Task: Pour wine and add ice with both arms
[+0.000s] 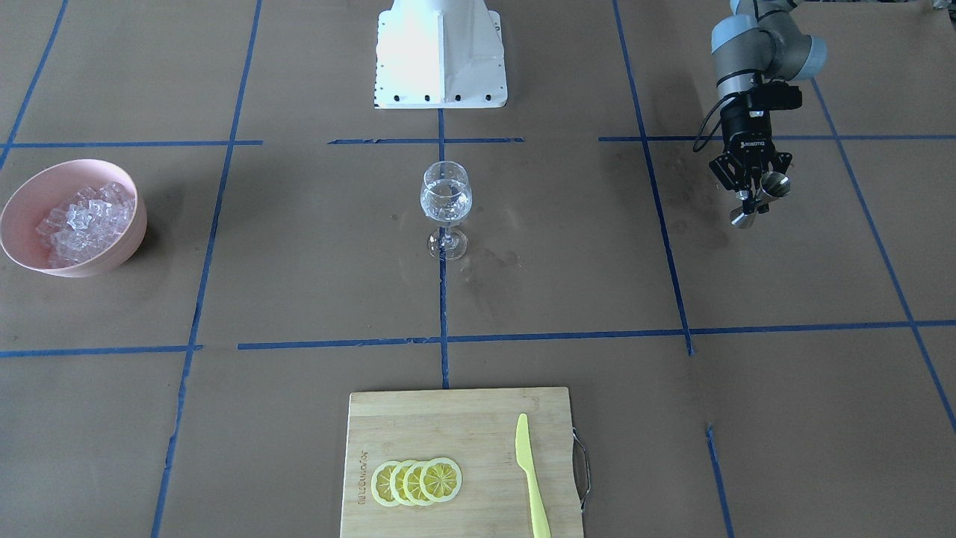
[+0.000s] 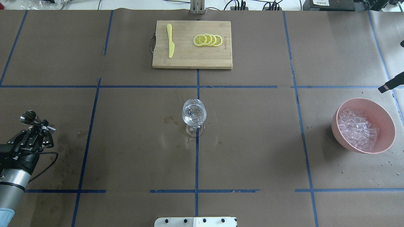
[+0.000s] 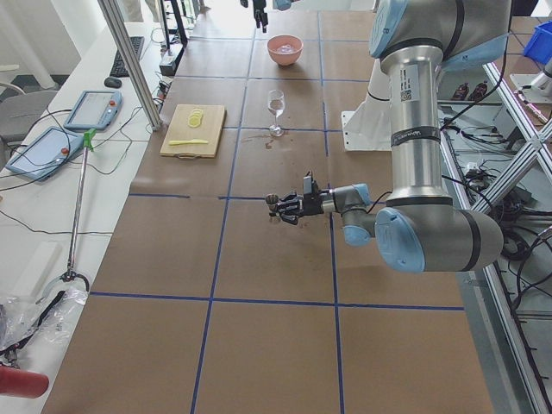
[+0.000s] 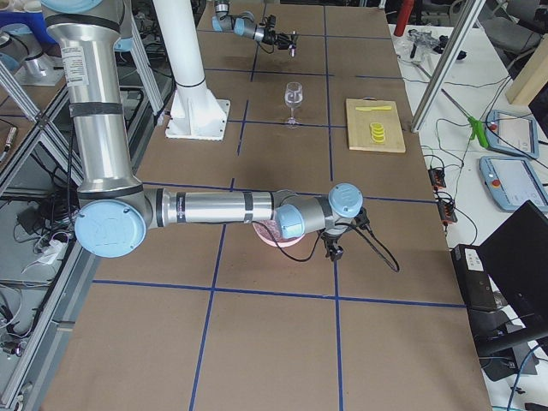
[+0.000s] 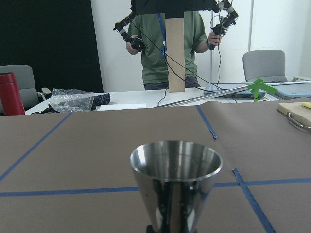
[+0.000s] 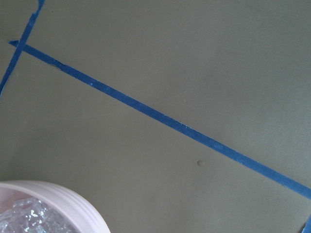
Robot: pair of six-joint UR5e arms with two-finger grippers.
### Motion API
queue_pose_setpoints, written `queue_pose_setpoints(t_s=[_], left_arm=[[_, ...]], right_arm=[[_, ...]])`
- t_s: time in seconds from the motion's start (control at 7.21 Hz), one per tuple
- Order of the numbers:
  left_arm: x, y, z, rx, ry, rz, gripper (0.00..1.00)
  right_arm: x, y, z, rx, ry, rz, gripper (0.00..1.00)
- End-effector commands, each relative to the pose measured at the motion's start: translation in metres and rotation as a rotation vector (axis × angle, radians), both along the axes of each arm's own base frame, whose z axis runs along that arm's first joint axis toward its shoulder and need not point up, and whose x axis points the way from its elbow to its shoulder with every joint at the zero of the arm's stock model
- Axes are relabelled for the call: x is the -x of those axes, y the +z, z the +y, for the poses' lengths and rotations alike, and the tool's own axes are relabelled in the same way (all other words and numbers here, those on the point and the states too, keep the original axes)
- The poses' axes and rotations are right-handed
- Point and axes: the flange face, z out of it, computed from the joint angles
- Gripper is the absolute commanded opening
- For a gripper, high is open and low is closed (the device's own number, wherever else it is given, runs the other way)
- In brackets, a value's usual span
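Ice (image 2: 356,129) lies well to the robot's right of the glass (image 2: 194,114), nearest your right hand (image 4: 332,250), whose grip I cannot tell; your left hand (image 1: 749,196), far on the glass's other side, clamps the jigger (image 5: 176,184).

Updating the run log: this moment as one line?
left end effector: holds jigger | glass: upright, wine inside | ice: in pink bowl | right end effector: near bowl, state unclear
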Motion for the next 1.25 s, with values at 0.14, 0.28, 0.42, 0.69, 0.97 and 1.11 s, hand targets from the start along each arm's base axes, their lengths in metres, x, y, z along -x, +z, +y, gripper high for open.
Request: queue_pose_setpoints(t_s=[0.14, 0.28, 0.42, 0.69, 0.97, 1.11], left_arm=[[0.001, 0.004, 0.003, -0.030, -0.038, 0.011, 0.00], [-0.002, 0.013, 0.007, -0.030, -0.027, -0.007, 0.00], [-0.007, 0.017, 0.015, -0.029, -0.004, -0.013, 0.00], [-0.012, 0.017, 0.021, -0.029, 0.014, -0.010, 0.00], [-0.015, 0.017, 0.025, -0.027, 0.027, -0.011, 0.06], [-0.016, 0.017, 0.027, -0.026, 0.035, -0.010, 0.11]], right_arm=[[0.000, -0.002, -0.001, -0.004, 0.000, -0.001, 1.00], [0.000, -0.002, -0.001, -0.004, 0.000, -0.001, 1.00], [0.000, -0.003, -0.001, -0.005, 0.000, -0.001, 1.00], [0.001, -0.002, -0.002, -0.005, -0.001, -0.001, 1.00], [0.001, -0.001, -0.002, -0.002, -0.001, 0.000, 1.00], [0.001, -0.002, -0.002, -0.005, -0.001, -0.001, 1.00]])
